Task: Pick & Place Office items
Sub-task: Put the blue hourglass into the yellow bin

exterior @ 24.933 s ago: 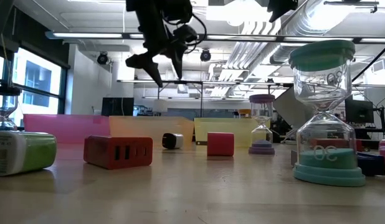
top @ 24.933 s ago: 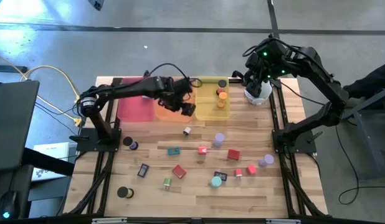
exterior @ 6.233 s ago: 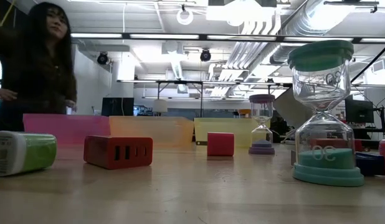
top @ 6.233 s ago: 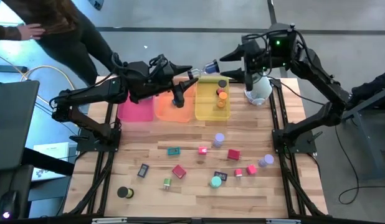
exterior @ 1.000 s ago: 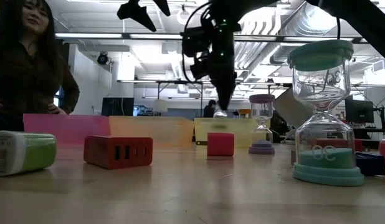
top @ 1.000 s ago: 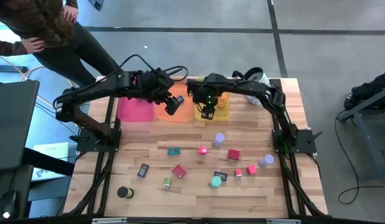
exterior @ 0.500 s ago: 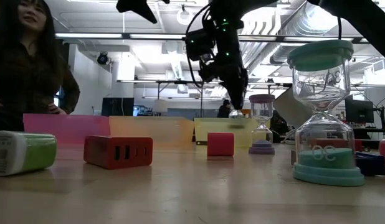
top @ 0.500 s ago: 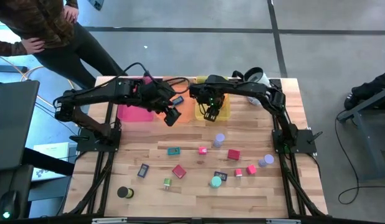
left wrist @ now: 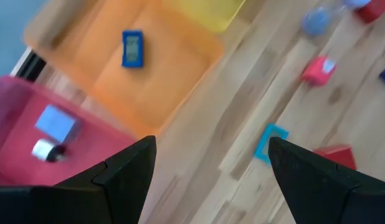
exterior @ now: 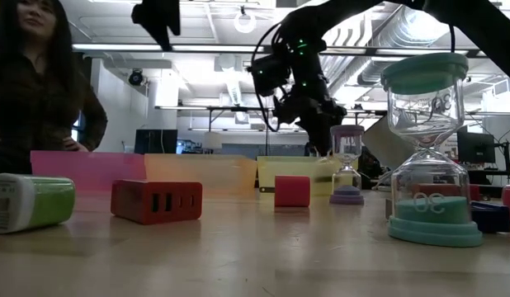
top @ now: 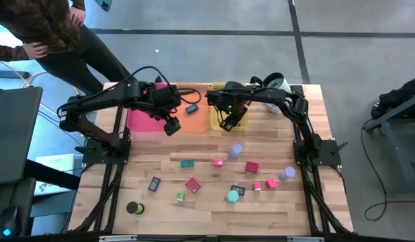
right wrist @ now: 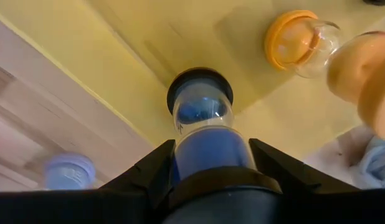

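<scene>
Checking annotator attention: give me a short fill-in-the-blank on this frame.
1. The right claw holds a blue sand timer over the ____ tray.
2. A flat blue piece lies in the ____ tray.
3. The left claw is ____ and holds nothing.
4. An orange-capped sand timer lies in the ____ tray.

Missing words: yellow; orange; open; yellow

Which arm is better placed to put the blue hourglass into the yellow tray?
The right one. The right gripper is shut on the blue hourglass directly over the yellow tray. The left gripper is open and empty near the pink tray.
</scene>
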`<act>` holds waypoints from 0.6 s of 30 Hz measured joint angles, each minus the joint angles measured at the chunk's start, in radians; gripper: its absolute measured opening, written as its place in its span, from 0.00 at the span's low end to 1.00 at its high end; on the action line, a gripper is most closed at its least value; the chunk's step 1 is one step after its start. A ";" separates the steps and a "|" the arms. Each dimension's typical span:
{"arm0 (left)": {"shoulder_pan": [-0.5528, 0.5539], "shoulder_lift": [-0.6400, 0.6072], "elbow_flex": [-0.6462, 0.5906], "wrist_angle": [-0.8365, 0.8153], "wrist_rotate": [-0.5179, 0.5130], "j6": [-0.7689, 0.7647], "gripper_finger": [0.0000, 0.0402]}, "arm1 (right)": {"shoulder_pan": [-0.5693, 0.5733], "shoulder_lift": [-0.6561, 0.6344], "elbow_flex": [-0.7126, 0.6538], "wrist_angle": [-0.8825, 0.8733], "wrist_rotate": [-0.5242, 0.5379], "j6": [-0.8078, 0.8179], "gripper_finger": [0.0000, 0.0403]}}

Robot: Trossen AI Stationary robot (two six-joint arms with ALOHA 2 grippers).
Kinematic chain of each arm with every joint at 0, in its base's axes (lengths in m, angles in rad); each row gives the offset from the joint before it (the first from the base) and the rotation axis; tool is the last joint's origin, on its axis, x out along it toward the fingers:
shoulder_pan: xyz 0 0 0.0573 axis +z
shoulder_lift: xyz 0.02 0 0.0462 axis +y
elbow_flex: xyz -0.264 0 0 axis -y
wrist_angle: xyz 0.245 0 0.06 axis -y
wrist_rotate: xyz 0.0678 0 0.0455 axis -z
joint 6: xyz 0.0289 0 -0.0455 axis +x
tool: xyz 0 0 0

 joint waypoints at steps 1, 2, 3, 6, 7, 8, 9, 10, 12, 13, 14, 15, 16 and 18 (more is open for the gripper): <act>0.003 0.000 0.000 -0.010 0.000 0.005 0.75 | 0.000 0.000 0.000 0.010 -0.007 0.016 0.45; 0.006 0.000 0.000 -0.017 0.000 0.019 0.75 | 0.000 0.000 0.000 0.019 -0.020 0.033 0.45; 0.007 0.000 0.000 -0.020 0.000 0.040 0.75 | 0.000 0.000 0.000 0.026 -0.032 0.046 0.45; 0.007 0.000 0.000 -0.019 0.000 0.094 0.75 | -0.002 0.000 0.000 0.027 -0.043 0.069 0.45; 0.007 0.000 0.000 -0.018 0.000 0.107 0.75 | -0.004 0.000 0.000 0.029 -0.045 0.073 0.45; 0.007 0.000 0.000 -0.018 0.000 0.118 0.75 | -0.006 0.000 0.000 0.032 -0.048 0.079 0.46; 0.007 0.000 0.000 -0.018 0.000 0.126 0.75 | -0.007 0.000 0.000 0.033 -0.052 0.089 0.47; 0.007 0.000 0.000 -0.018 0.000 0.134 0.75 | -0.011 0.000 0.000 0.034 -0.053 0.094 0.49; 0.007 0.000 0.000 -0.018 0.001 0.155 0.75 | -0.017 0.000 0.000 0.039 -0.054 0.096 0.49; 0.007 0.000 0.000 -0.018 0.001 0.165 0.75 | -0.020 0.000 0.000 0.042 -0.054 0.096 0.48; 0.007 0.000 0.000 -0.018 0.001 0.173 0.75 | -0.023 0.000 0.000 0.046 -0.054 0.096 0.48; 0.007 0.000 0.000 -0.018 0.001 0.177 0.75 | -0.025 0.000 -0.001 0.049 -0.053 0.096 0.47; 0.007 0.000 0.000 -0.018 0.001 0.183 0.75 | -0.027 0.000 -0.001 0.052 -0.054 0.096 0.46; 0.007 0.000 0.000 -0.018 0.001 0.196 0.75 | -0.028 0.000 -0.001 0.064 -0.060 0.096 0.47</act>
